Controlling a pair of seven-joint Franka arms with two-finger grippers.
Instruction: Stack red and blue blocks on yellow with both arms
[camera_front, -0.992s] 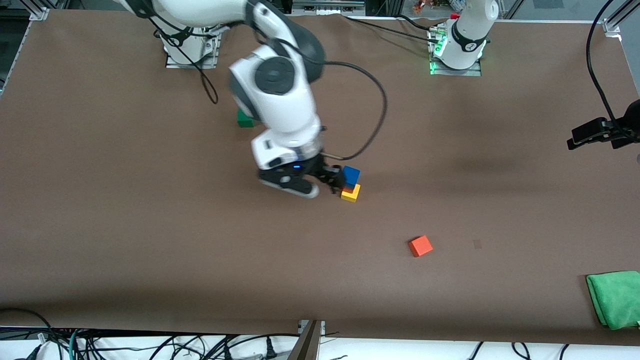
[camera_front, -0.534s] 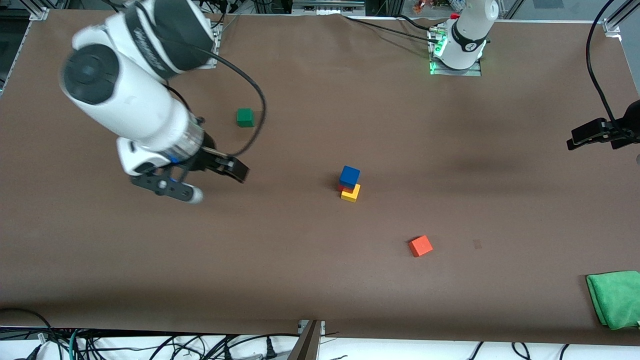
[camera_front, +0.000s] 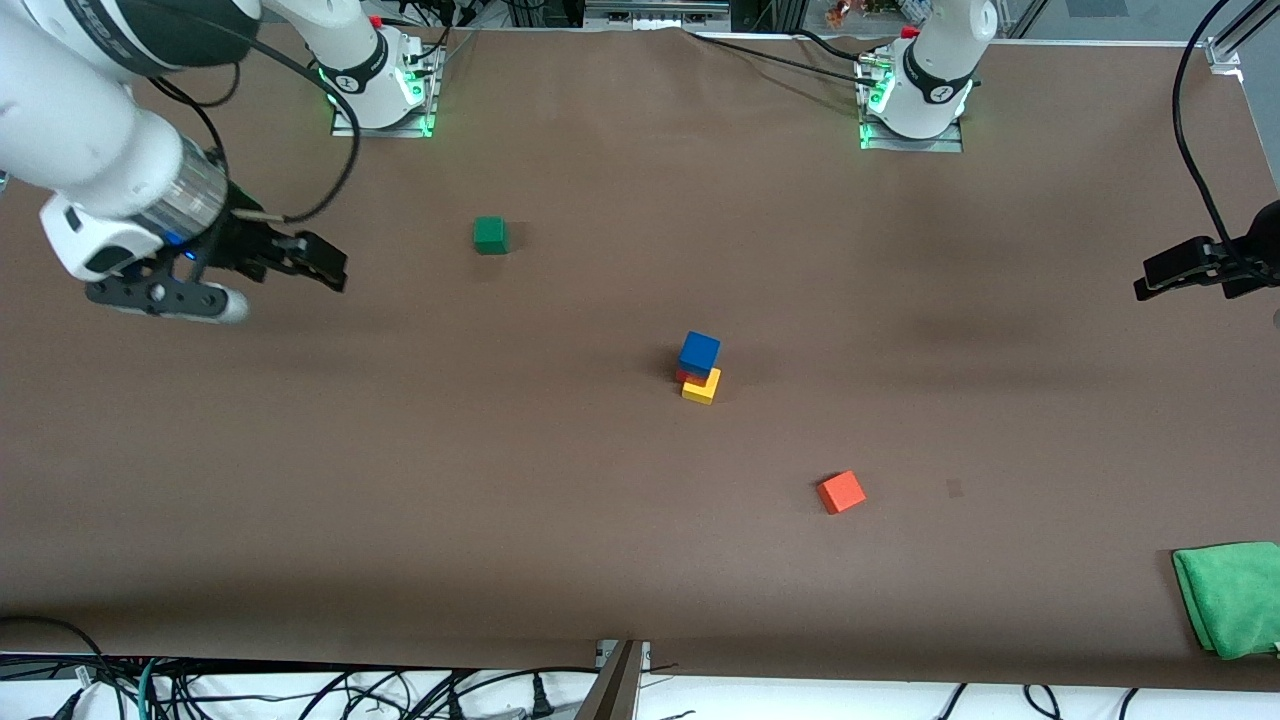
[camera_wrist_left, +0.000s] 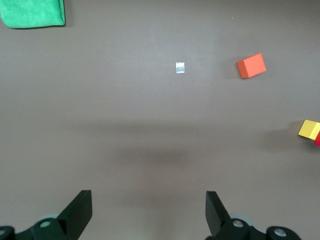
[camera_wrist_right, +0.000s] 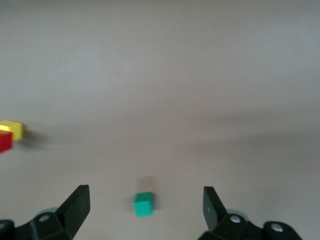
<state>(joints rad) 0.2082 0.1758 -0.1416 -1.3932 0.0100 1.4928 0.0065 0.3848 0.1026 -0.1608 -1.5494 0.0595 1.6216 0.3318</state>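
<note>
Stack complete at frame centre, matte blue cube (camera_front: 699, 352) on crimson cube (camera_front: 686, 376) on yellow cube (camera_front: 702, 386); right gripper (camera_front: 285, 262) at upper left and left gripper (camera_wrist_left: 149, 210) both wide, empty; next: park.

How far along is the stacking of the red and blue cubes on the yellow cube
It looks finished. The small blue cube sits on the crimson red cube, which rests on the yellow cube mid-table. Nothing is in hand: the right gripper is open and empty over the table's right-arm end, and the left gripper is open over bare table. Nothing visibly remains; the orange-red cube and green cube lie apart.
</note>
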